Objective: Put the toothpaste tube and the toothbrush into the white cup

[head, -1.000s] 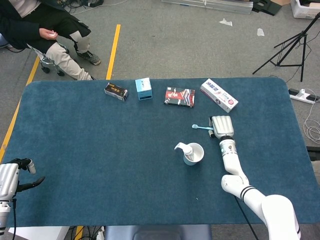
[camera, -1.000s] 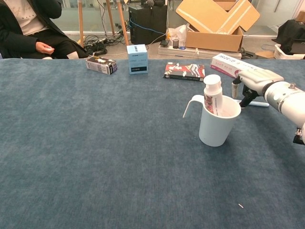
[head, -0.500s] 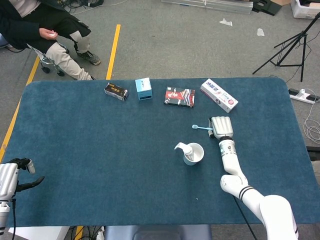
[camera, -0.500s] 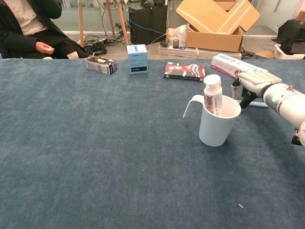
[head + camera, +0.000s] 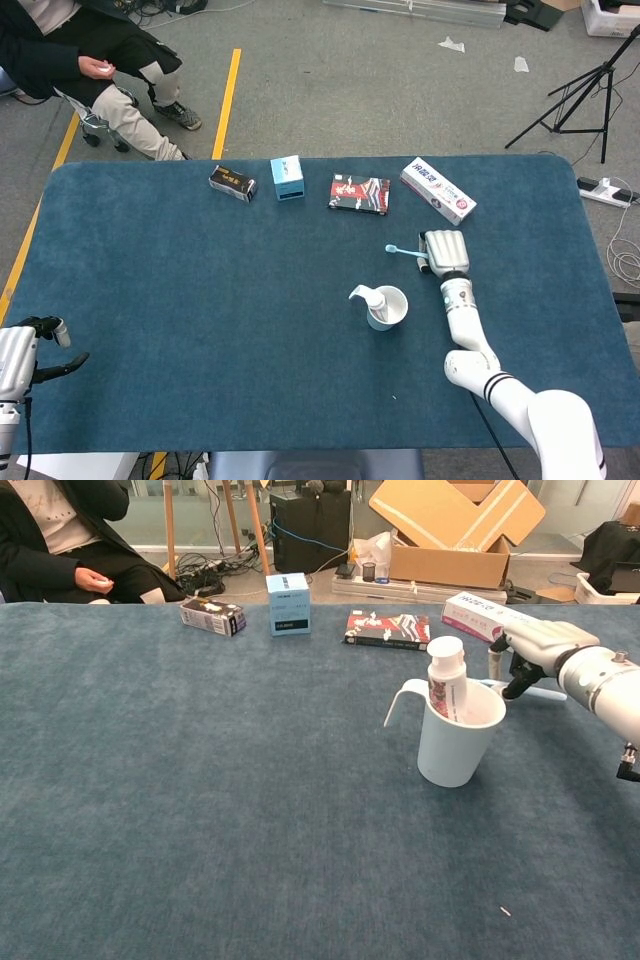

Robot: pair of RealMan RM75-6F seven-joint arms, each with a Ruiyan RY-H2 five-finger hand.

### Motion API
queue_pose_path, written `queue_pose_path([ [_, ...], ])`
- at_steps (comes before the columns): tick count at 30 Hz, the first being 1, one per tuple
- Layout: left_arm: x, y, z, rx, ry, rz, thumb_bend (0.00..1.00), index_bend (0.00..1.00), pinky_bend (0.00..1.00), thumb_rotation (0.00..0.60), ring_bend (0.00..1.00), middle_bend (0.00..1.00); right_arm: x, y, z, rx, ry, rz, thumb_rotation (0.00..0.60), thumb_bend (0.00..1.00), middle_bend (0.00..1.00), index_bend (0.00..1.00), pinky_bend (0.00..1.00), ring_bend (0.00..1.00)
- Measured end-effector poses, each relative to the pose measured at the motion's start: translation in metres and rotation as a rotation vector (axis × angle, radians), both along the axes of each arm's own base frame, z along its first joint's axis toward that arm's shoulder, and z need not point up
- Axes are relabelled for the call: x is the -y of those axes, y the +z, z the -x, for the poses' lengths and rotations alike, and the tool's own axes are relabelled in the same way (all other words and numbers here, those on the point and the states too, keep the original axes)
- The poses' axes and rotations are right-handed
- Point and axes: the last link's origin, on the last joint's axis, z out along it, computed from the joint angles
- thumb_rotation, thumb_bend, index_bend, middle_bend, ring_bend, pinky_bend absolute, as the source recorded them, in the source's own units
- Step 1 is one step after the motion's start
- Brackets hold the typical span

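Note:
The white cup (image 5: 388, 308) stands right of the table's middle, and the toothpaste tube (image 5: 447, 683) stands upright inside it, white cap up. A light blue toothbrush (image 5: 404, 252) lies crosswise just beyond the cup; in the chest view the toothbrush (image 5: 545, 693) shows under the hand. My right hand (image 5: 445, 253) is over its handle end with the fingers curled down around it, gripping it just above the cloth; the same right hand (image 5: 541, 645) shows right of the cup. My left hand (image 5: 32, 350) hangs at the near left corner, fingers apart, holding nothing.
Along the far edge lie a toothpaste box (image 5: 438, 190), a red and black pack (image 5: 359, 193), a light blue box (image 5: 287, 178) and a dark box (image 5: 232, 183). A person sits beyond the far left corner. A tripod (image 5: 585, 90) stands off the table's right.
My right hand has closed slightly, and the toothbrush is in about the same place as before. The cup, the tube and the left hand have stayed put.

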Motion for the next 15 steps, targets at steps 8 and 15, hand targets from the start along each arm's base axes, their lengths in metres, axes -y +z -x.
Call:
queue_pose_path([
  [8, 0.000, -0.002, 0.001, -0.006, 0.002, 0.005, 0.04, 0.66, 0.63, 0.600, 0.53, 0.62, -0.003, 0.014, -0.015, 0.076, 0.042, 0.022, 0.600, 0.30, 1.00, 0.64, 1.00, 1.00],
  [15, 0.000, -0.004, 0.001, -0.012, 0.004, 0.013, 0.04, 0.66, 0.63, 0.600, 0.53, 0.62, -0.009, 0.034, -0.034, 0.170, 0.074, 0.047, 0.600, 0.30, 1.00, 0.64, 1.00, 1.00],
])
